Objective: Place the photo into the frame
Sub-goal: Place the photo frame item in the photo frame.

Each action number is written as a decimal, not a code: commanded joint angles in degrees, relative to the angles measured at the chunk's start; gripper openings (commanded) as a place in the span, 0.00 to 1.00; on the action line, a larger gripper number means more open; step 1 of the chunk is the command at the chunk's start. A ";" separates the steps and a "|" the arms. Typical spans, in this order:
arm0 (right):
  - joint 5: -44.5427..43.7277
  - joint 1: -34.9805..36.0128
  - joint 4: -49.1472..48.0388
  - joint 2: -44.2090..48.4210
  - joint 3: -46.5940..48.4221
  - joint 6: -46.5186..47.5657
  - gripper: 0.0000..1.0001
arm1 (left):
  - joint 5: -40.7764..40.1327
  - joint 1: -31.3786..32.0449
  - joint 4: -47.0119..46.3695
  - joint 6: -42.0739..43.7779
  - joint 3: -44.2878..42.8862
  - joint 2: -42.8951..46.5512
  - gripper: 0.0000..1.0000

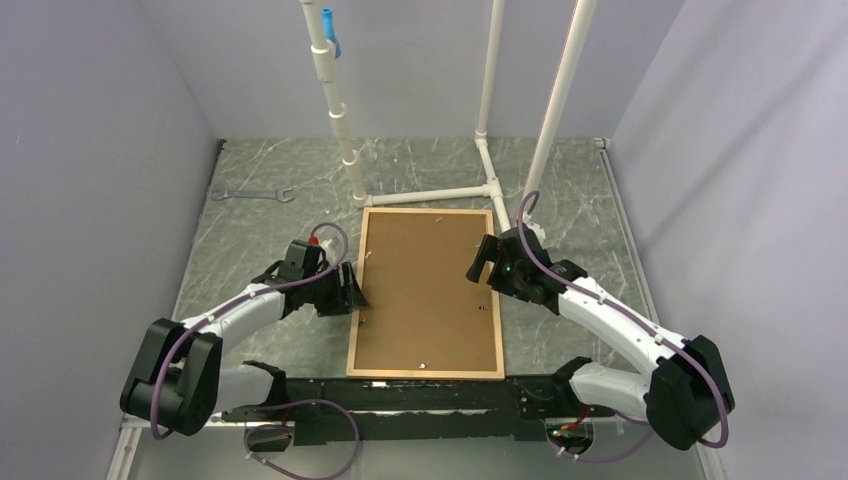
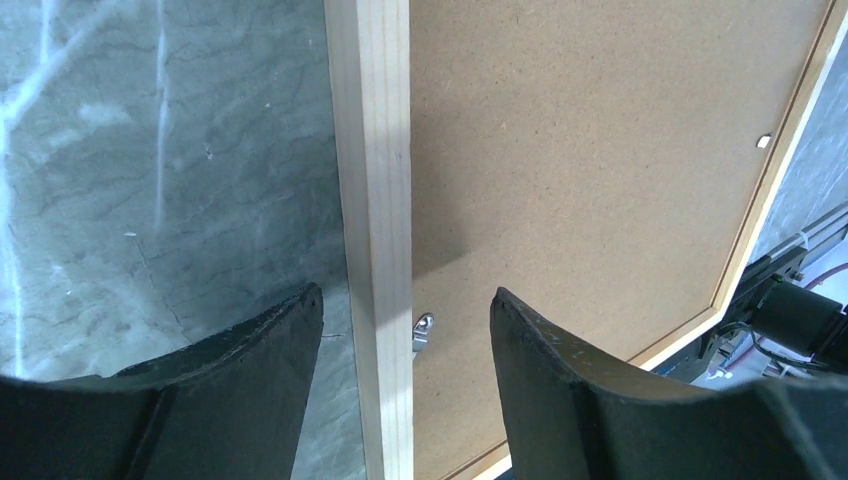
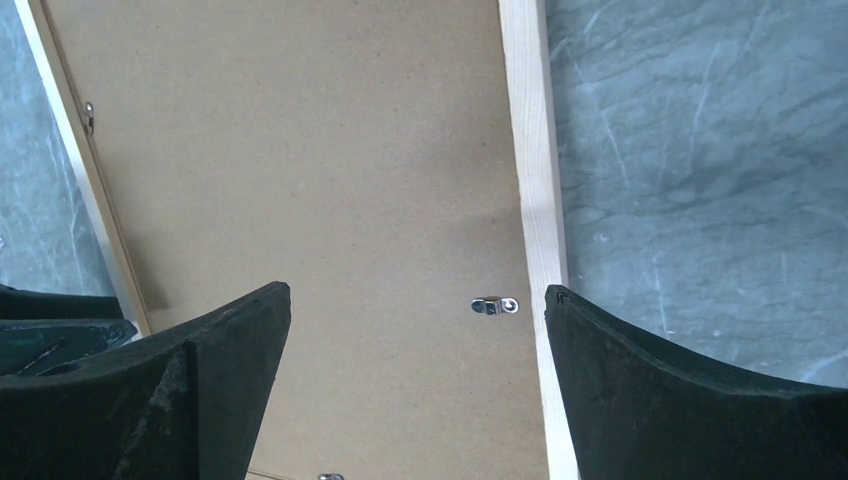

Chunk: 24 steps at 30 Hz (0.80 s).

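Observation:
The frame (image 1: 362, 290) of light wooden strips lies face down in the middle of the table, filled by a brown hardboard backing panel (image 1: 425, 295). The photo is hidden. My left gripper (image 1: 350, 290) is open at the frame's left strip (image 2: 375, 200); its jaws straddle the strip, with a small metal clip (image 2: 423, 330) between them. My right gripper (image 1: 487, 262) is open over the frame's right strip (image 3: 532, 200); one jaw is above the panel (image 3: 300, 180), the other at the strip, with a metal clip (image 3: 495, 305) between them.
A white pipe structure (image 1: 440, 195) stands just behind the frame. A metal wrench (image 1: 250, 194) lies at the back left. Grey walls close the table on three sides. The arms' black base rail (image 1: 420, 410) runs along the near edge.

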<state>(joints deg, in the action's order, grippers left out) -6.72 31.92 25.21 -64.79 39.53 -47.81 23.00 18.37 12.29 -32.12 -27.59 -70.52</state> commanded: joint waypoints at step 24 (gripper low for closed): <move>12.81 -3.54 -3.61 -1.39 -9.87 5.67 0.94 | -13.08 8.43 5.45 4.23 -3.27 -1.86 0.63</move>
<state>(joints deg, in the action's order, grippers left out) 3.60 28.53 23.92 -64.55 29.52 -43.68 16.23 23.07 14.46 -30.15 -29.06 -70.41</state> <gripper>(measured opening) 0.962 0.643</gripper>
